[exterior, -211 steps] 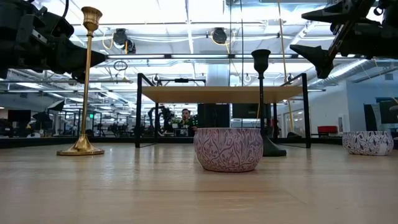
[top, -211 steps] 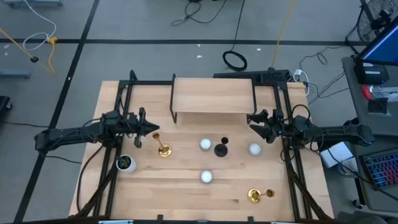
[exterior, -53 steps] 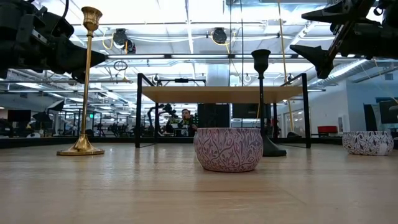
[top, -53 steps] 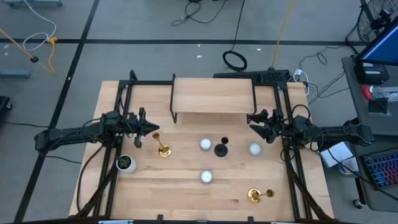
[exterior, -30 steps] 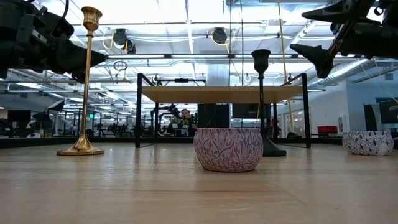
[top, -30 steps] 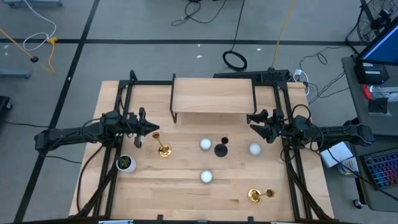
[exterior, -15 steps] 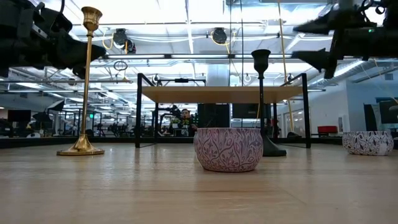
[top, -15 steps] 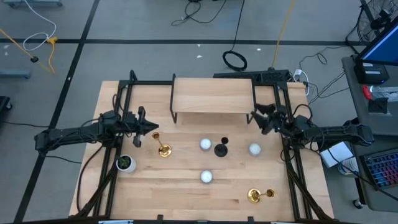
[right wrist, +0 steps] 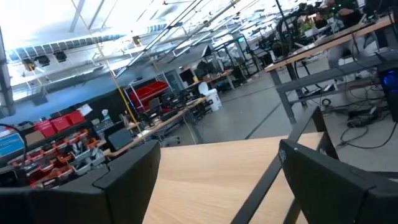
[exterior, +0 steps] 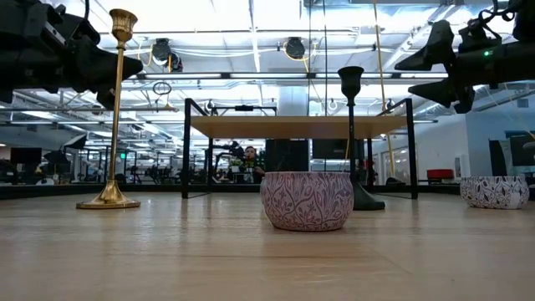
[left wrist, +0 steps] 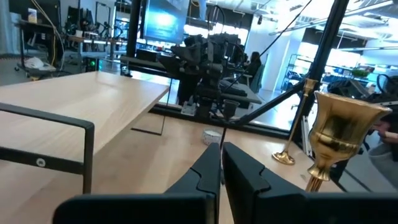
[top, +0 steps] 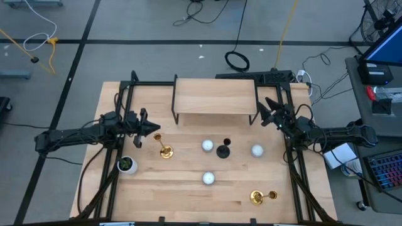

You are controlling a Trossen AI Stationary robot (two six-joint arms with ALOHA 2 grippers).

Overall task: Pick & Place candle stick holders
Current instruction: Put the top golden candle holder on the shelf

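Right pincer (top: pixel 266 108) spread wide at shelf's (top: pixel 215 96) edge; left pincer (top: pixel 154 130) clenched.

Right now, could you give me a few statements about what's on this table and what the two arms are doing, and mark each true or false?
1. The right gripper is open, up beside the small wooden shelf. True.
2. The left gripper holds the gold candlestick. False: its fingers are shut on nothing, and the candlestick stands free on the table.
3. The black candlestick stands between two white candles. True.
4. The second gold candlestick stands on the shelf. False: it is on the table near the front right corner.
5. The potted plant sits on the right side. False: on the left.
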